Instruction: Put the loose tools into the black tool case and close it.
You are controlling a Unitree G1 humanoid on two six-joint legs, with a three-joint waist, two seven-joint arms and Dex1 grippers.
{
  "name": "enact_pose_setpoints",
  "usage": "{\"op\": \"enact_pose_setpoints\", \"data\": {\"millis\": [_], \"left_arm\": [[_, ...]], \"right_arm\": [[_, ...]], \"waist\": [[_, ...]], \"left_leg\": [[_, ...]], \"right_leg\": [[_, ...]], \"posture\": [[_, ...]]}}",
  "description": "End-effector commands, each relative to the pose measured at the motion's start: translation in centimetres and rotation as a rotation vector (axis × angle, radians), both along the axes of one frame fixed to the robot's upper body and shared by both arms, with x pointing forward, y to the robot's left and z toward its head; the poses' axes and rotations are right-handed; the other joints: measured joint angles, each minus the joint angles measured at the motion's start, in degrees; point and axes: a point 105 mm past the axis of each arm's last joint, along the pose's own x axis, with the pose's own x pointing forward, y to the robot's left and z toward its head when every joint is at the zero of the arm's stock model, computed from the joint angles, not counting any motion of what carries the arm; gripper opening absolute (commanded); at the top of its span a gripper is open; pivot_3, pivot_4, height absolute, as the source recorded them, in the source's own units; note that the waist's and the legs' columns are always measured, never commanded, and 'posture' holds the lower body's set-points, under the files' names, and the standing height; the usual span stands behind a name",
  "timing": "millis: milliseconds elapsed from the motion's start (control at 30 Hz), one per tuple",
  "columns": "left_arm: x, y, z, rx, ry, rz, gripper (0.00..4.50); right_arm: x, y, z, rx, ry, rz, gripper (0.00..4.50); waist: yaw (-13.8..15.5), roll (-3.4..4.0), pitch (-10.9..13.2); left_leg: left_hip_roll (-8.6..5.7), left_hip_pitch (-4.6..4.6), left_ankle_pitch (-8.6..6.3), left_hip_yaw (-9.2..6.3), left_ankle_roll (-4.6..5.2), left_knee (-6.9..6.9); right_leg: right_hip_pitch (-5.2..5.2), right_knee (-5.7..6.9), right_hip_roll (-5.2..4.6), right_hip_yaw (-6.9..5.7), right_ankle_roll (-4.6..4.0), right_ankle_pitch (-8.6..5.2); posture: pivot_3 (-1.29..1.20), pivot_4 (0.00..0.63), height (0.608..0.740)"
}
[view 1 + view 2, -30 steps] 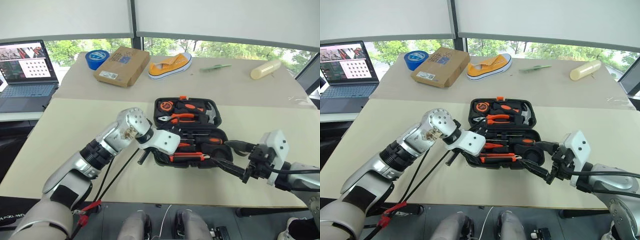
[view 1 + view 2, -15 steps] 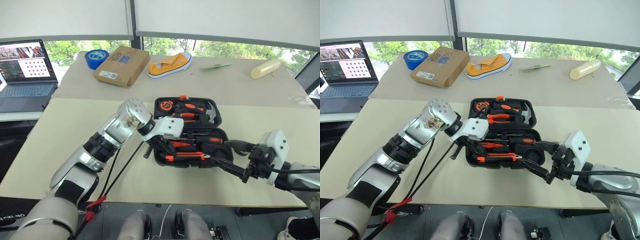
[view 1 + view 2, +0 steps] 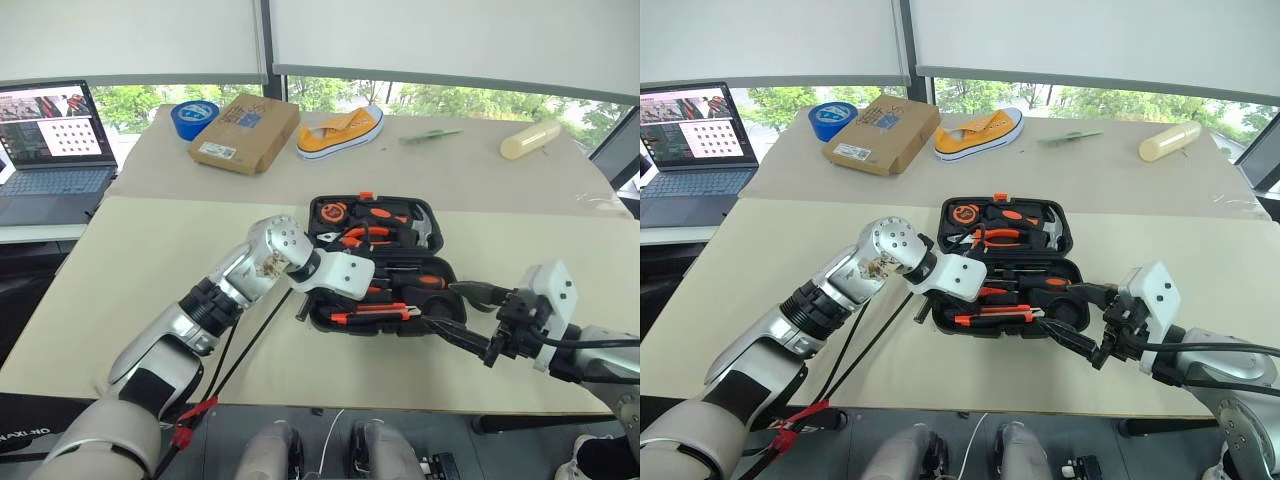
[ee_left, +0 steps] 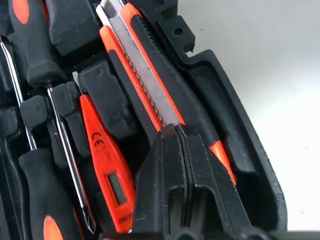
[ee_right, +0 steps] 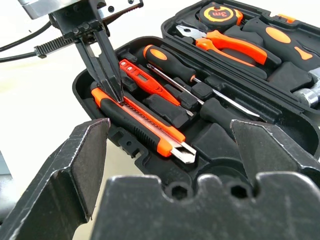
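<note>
The case [image 3: 375, 270] lies open near the front edge of the worktop [image 3: 150, 260], lid half toward the back, tray half toward the front. Left gripper [image 5: 116, 95] is down over the tray's front row, its fingers [image 4: 172, 165] clenched together, empty, tips pressing on the knife [image 5: 142, 122] near its handle end. That knife lies in the front recess along the case's front wall, metal blade tip poking out the other end. Just behind it sits the pen [image 5: 142, 77], snug in its slot, and behind that a screwdriver [image 5: 177, 67] with its shaft running along the tray; a second screwdriver [image 4: 47, 202] lies beside the pen as the left wrist sees it. Up in the lid half, pliers [image 5: 235, 42], a tape measure [image 5: 220, 12] and a hammer [image 3: 418, 225] are seated in their recesses. Right gripper [image 3: 462, 312] hangs just off the case's right front corner, released, fingers spread wide with nothing between them, aimed in at the tray. Along the back edge of the worktop, well apart from the case: a blue tape roll [image 3: 194, 117], a cardboard box [image 3: 243, 132], a yellow shoe [image 3: 340, 131]. A laptop [image 3: 50, 150] stands off the left side.
</note>
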Motion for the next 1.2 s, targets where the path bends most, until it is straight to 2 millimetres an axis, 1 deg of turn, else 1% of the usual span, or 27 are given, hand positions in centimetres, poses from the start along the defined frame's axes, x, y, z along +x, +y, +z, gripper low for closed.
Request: {"op": "enact_pose_setpoints", "data": {"millis": [33, 333, 600, 767, 933, 1067, 1133, 1200], "left_arm": [[-0.6, 0.8, -2.5, 0.087, 0.049, -0.001, 0.07], [-1.5, 0.9, -3.5, 0.127, 0.064, -0.046, 0.07], [-1.3, 0.8, -4.7, 0.167, 0.02, -0.087, 0.07], [-0.9, 0.4, -5.0, 0.173, -0.013, -0.103, 0.07], [-0.7, 0.4, -5.3, 0.183, -0.03, -0.113, 0.07], [-0.7, 0.6, -5.7, 0.2, -0.047, -0.132, 0.07], [-0.8, 0.7, -5.9, 0.203, -0.048, -0.135, 0.07], [-0.8, 0.7, -6.1, 0.206, -0.051, -0.136, 0.07]], "right_arm": [[-0.2, 0.1, 0.8, 0.0, -0.039, 0.004, 4.5], [-0.2, 0.3, 0.7, 0.005, -0.033, 0.005, 4.5], [-0.6, 0.2, 0.4, 0.0, -0.021, 0.002, 4.5], [-0.7, 0.1, 0.2, -0.004, -0.018, -0.006, 4.5], [-0.8, 0.2, 0.0, -0.001, -0.016, -0.013, 4.5], [-0.8, 0.2, -0.1, 0.001, -0.017, -0.015, 4.5], [-0.8, 0.2, -0.1, 0.003, -0.017, -0.017, 4.5], [-0.8, 0.3, -0.1, 0.003, -0.017, -0.017, 4.5]], "waist": [[-0.1, 0.01, 0.0], [-0.3, 0.02, -0.2], [-0.3, 0.2, -0.5], [0.0, 0.39, -0.8], [0.1, 0.38, -1.0], [0.1, 0.36, -1.2], [0.1, 0.34, -1.2], [0.1, 0.33, -1.3]], "left_leg": [[0.0, 0.0, 0.0, 0.0, 0.0, -0.01], [0.01, 0.05, 0.0, 0.02, -0.01, -0.05], [0.01, 0.09, -0.01, 0.03, 0.0, -0.08], [0.0, 0.23, -0.07, 0.02, 0.1, -0.1], [0.0, 0.53, -0.19, -0.03, 0.28, -0.11], [-0.01, 0.62, -0.22, -0.03, 0.31, -0.16], [-0.02, 0.69, -0.22, -0.03, 0.32, -0.17], [-0.02, 0.73, -0.35, -0.03, 0.53, -0.2]], "right_leg": [[-0.01, 0.0, 0.02, 0.01, 0.0, 0.0], [0.01, -0.02, 0.03, 0.02, 0.0, 0.0], [0.04, -0.04, 0.02, 0.04, 0.01, -0.02], [0.21, -0.1, 0.0, 0.02, 0.05, -0.04], [0.58, -0.23, -0.11, -0.02, 0.11, -0.08], [0.64, -0.25, -0.49, -0.03, 0.13, -0.09], [0.7, -0.26, -0.51, -0.03, 0.14, -0.1], [0.73, -0.27, -0.53, -0.03, 0.14, -0.1]], "posture": [[0.0, 0.15, 0.731], [0.0, 0.15, 0.731], [0.0, 0.15, 0.731], [0.0, 0.15, 0.731], [0.0, 0.15, 0.731], [0.0, 0.15, 0.731], [0.0, 0.15, 0.731], [0.0, 0.15, 0.731]]}}
